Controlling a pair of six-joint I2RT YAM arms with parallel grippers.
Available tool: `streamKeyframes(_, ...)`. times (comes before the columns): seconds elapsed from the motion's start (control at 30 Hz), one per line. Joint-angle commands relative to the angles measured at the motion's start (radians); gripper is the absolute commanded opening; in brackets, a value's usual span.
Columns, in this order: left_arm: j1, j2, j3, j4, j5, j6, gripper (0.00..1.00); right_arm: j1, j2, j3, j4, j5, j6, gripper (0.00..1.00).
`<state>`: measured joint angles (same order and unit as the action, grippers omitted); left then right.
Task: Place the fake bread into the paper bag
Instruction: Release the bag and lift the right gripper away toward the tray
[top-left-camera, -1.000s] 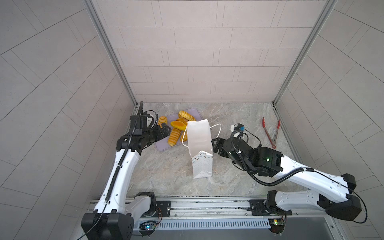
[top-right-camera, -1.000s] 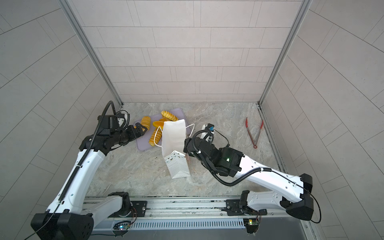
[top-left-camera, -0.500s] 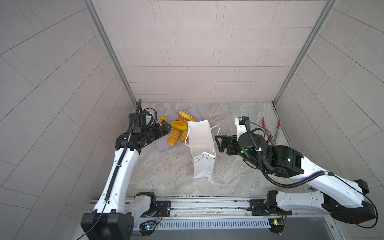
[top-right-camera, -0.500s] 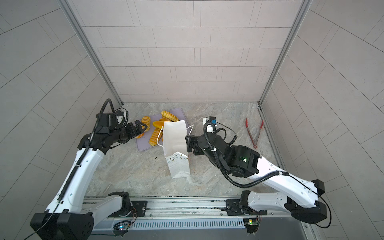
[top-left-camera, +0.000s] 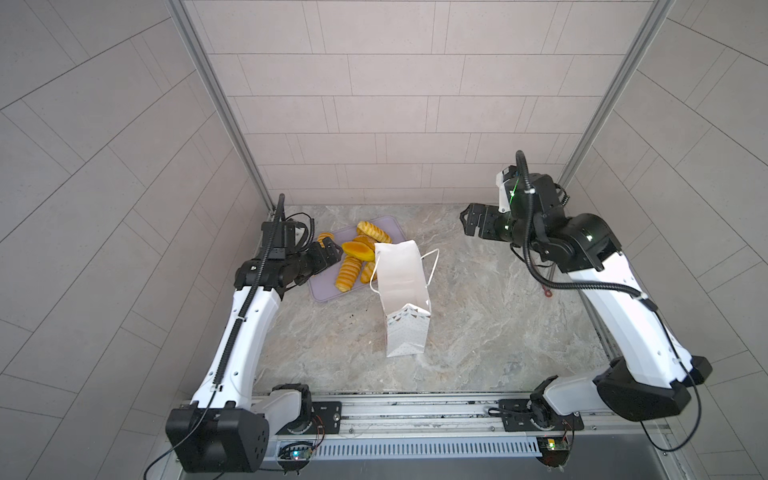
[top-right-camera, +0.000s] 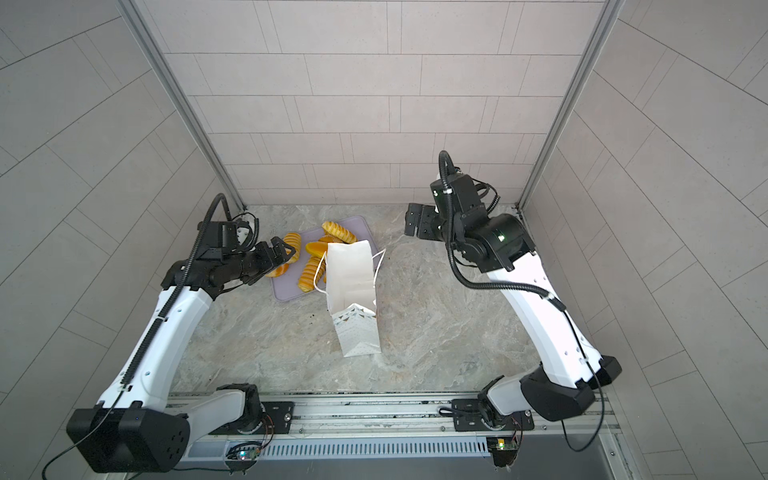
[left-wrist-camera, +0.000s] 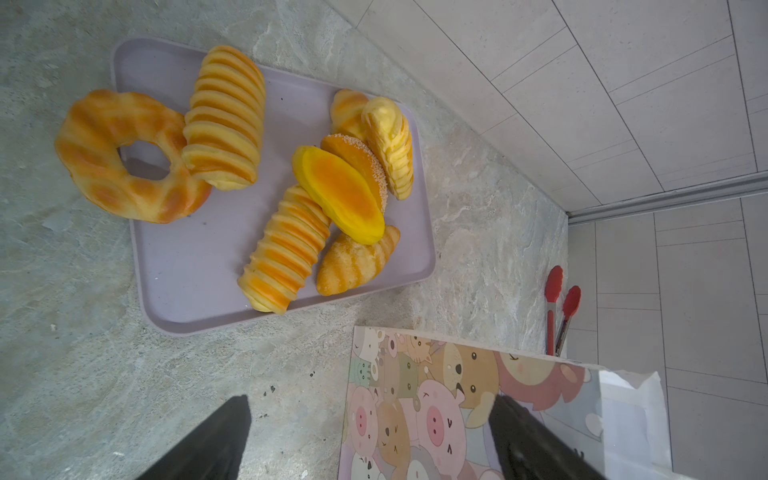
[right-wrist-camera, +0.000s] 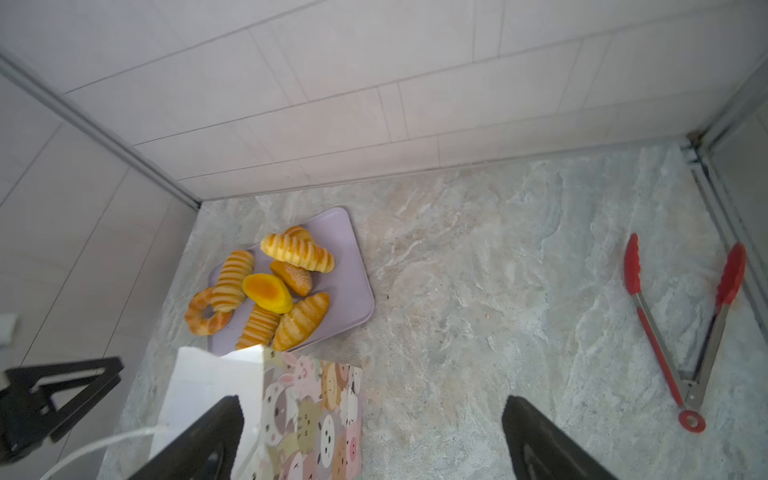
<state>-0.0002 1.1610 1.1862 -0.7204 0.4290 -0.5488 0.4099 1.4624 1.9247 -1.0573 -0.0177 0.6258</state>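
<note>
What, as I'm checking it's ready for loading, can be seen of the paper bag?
The paper bag is tall, of white paper, standing upright on the marble-look tabletop close beside the lilac tray. Its narrow near side is dotted white below a triangle-bunting band; the broad faces seen by the wrist cameras carry cartoon animals. White string handles loop out on either side. Nothing but the tabletop visibly touches it; its inside is hidden.

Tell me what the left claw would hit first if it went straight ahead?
Probably the fake bread piled on the lilac tray, likeliest the smooth orange oval. The open left gripper aims there; depth is unclear, and the paper bag stands close by.
</note>
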Motion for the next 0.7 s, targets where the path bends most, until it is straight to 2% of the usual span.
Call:
streamKeyframes(0.0, -0.001, 0.006, 0.046, -0.033, -0.024, 0.006, 0.96, -0.154, 0.059, -0.011, 0.023, -0.335, 0.054, 0.99)
streamKeyframes(0.03, -0.002, 0.01, 0.051, -0.039, -0.027, 0.009, 0.96, -0.177, 0.076, -0.013, 0.048, -0.354, 0.025, 1.0)
streamKeyframes(0.17, -0.002, 0.035, 0.077, -0.07, -0.045, 0.033, 0.96, -0.192, 0.116, -0.04, 0.134, -0.216, -0.128, 0.99)
streamKeyframes(0.3, 0.0, 0.074, 0.099, -0.084, -0.061, 0.047, 0.96, -0.203, 0.119, -0.148, 0.285, -0.184, -0.145, 0.99)
streamKeyframes(0.5, 0.002, 0.123, 0.119, -0.078, -0.105, 0.041, 0.96, -0.22, 0.235, -0.214, 0.395, -0.33, -0.13, 0.99)
streamKeyframes(0.67, 0.015, 0.136, 0.097, -0.069, -0.134, 0.034, 0.96, -0.194, 0.294, -0.281, 0.533, -0.297, -0.163, 0.99)
